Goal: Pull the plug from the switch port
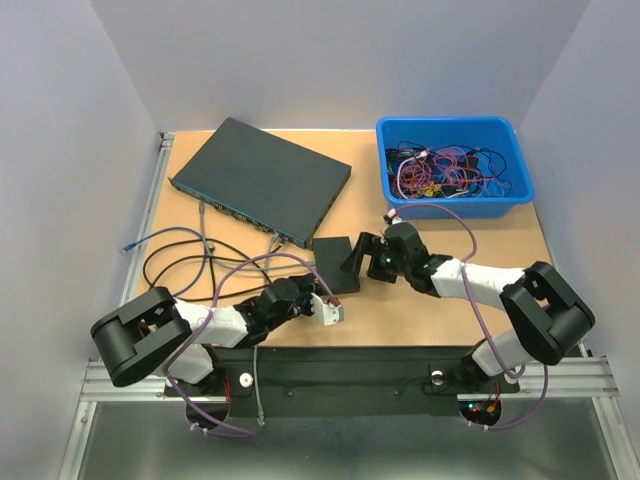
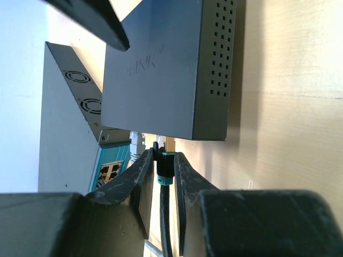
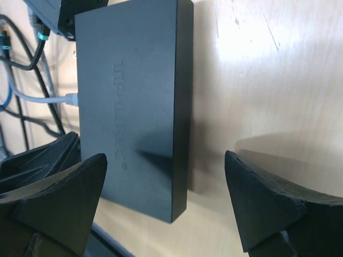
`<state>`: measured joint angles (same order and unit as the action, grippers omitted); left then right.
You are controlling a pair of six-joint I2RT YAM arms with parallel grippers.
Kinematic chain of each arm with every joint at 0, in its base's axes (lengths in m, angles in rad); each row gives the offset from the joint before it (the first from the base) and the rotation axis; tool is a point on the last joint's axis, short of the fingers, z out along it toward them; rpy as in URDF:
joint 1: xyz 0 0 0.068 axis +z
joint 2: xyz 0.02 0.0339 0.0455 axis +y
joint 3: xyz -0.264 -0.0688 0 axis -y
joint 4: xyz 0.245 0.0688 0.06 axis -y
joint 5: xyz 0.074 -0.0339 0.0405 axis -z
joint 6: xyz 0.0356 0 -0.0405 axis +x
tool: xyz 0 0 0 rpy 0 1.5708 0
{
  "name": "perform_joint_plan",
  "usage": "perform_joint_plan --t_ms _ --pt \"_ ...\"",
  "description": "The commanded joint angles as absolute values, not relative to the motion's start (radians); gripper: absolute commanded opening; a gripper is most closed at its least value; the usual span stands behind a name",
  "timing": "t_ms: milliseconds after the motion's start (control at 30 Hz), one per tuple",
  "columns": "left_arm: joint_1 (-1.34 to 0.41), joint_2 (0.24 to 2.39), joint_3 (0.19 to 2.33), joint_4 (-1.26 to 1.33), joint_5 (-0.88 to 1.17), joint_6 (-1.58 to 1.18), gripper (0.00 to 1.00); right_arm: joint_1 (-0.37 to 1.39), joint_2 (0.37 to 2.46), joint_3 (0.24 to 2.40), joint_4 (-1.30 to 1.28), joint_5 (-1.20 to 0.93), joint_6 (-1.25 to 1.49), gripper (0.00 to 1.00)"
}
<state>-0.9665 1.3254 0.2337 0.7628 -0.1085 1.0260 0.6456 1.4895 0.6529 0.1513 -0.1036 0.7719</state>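
Between the left jaws, closed narrow, sits the plug (image 2: 165, 175), teal collar pinched, its tip at the near face of the switch (image 2: 161, 75); seating unclear. Right jaws stand wide, straddling the switch, holding nothing. Judged step: extraction. Next move calls for a straight pull away, switch braced.

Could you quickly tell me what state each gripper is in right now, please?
Left gripper: closed on the teal-collared plug.
Right gripper: open, holding nothing, jaws spread over the small switch.

Left gripper (image 2: 163, 157) pinched nearly closed — right gripper (image 3: 165, 159) with jaws spread wide.
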Motion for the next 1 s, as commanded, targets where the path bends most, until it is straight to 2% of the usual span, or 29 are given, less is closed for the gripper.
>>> perform_joint_plan --t_ms 0,133,333,633,733,867,967 --pt "-0.959 1.330 0.213 0.922 -0.121 1.022 0.00 0.623 1.427 0.605 0.241 -0.188 0.870 0.96" --pt "-0.957 1.333 0.210 0.969 -0.123 1.016 0.00 0.578 1.434 0.477 0.450 -0.311 1.060 0.95" --pt "-0.959 1.342 0.219 1.002 -0.120 1.012 0.00 0.558 1.538 0.416 0.638 -0.400 1.216 0.93" --pt "-0.959 1.377 0.224 1.057 -0.123 1.009 0.00 0.558 1.589 0.370 0.761 -0.407 1.324 0.90" --pt "-0.957 1.382 0.222 1.081 -0.126 1.015 0.00 0.558 1.609 0.357 0.794 -0.406 1.345 0.86" --pt "-0.957 1.382 0.213 1.081 -0.114 1.028 0.00 0.555 1.649 0.342 0.882 -0.402 1.379 0.75" --pt "-0.957 1.379 0.203 1.084 -0.104 1.038 0.00 0.554 1.673 0.334 0.942 -0.400 1.396 0.71"
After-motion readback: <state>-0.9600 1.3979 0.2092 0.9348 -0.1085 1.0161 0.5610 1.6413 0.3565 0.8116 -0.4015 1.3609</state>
